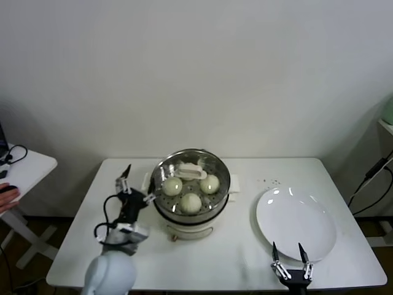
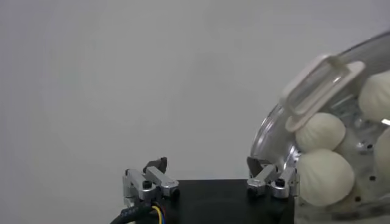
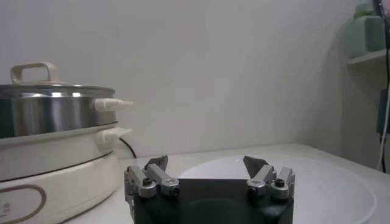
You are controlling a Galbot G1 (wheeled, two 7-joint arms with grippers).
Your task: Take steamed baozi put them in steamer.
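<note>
The steamer (image 1: pixel 191 216) stands mid-table, a shiny steel pot on a cream base, with its glass lid (image 1: pixel 216 167) on. Through the lid I see at least four off-white baozi (image 1: pixel 172 185) (image 1: pixel 209 183) (image 1: pixel 191 203) resting inside. My left gripper (image 1: pixel 136 186) hovers open just beside the steamer's left side, holding nothing. In the left wrist view this gripper (image 2: pixel 207 167) sits next to the lid's edge, with baozi (image 2: pixel 325 176) behind the glass. My right gripper (image 1: pixel 288 255) is open and empty at the table's front edge, by the white plate (image 1: pixel 296 224).
The plate (image 3: pixel 329 182) is bare and lies right of the steamer (image 3: pixel 49 115). A small white side table (image 1: pixel 27 166) with cables stands at the far left. A shelf (image 3: pixel 368 36) and cables sit beyond the table's right end.
</note>
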